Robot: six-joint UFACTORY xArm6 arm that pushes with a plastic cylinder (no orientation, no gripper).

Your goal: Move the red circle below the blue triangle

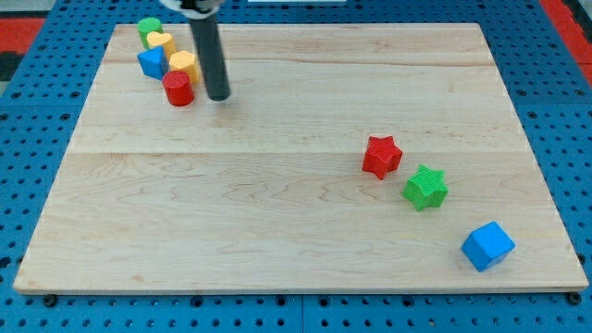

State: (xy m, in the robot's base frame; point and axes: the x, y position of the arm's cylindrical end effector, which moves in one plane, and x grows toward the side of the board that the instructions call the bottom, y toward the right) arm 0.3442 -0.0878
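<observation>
The rod (209, 46) was cut off by the view's top edge. The yellow block (184, 63) was partly hidden behind the red circle (178, 89); its shape was a hexagon.

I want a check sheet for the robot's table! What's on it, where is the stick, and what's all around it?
Surface: pale wooden board, flat, lying on a blue pegboard.
Job's things: red circle block and blue triangle block, both in the cluster at the view's top left; the circle sits lower right of the triangle.
Clutter: green block and two yellow blocks in that cluster; red star block, green star block and blue cube at the view's lower right.
Grippers: none; my tip stands just right of the red circle.
Cables: nothing seen.
Surroundings: red strip at the top right corner.
</observation>
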